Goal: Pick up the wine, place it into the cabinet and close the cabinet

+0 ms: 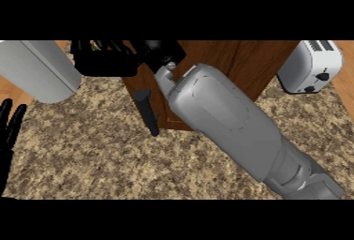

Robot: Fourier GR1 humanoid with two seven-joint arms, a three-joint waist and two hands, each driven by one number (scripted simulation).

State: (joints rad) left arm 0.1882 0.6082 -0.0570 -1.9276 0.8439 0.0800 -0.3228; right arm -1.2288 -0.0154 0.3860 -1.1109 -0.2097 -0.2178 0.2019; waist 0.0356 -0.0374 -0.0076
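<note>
The worktop [90,154] has a speckled brown-and-beige stone surface that fills most of the view. A white toaster [311,65] stands on it at the far right, its slots on top and a dark knob on its side. A wooden cabinet [235,61] with a dark handle [146,112] sits at the far middle. Just to its left is the robot's black hand, and further left a pale grey cylinder [41,70] stands near the edge, where a strip of wood shows

A kitchen: a speckled granite counter [104,154] carries a toaster [311,65] beside a wooden cabinet [235,61].
</note>
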